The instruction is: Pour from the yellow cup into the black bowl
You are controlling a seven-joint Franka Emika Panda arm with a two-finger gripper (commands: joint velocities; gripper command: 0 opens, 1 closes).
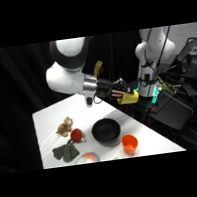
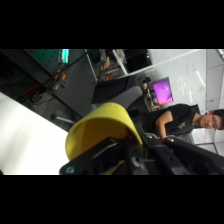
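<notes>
- Cup, yellow: the yellow cup (image 1: 130, 97) is being held aloft by the gripper (image 1: 120, 94), tipped well over on its side, above the far right edge of the white table (image 1: 49, 125); in the side view it is sitting up and to the right of the black bowl (image 1: 106, 131), not over it.
- Gripper: the jaws are closing on the cup's wall; the wrist view is showing the black linkage pressed against the yellow cup (image 2: 102, 132) from below.
- Progress: pick-up and lift are looking done. Bringing the cup over the bowl and emptying it are, by my judgement, what is left; whether anything has spilled I cannot tell.
- Bowl: standing upright on the table near the front, beside the orange cup (image 1: 129, 144); its contents are not discernible.
- Side view only: bowl, orange cup, a red ball (image 1: 76, 135), a green cloth item (image 1: 66, 151) and a brown toy (image 1: 65, 126) are showing, with the cup's offset from the bowl.
- Wrist view only: the cup is filling the frame close up; a seated person (image 2: 187, 122) and a lit screen (image 2: 162, 91) are appearing beyond the table.
</notes>
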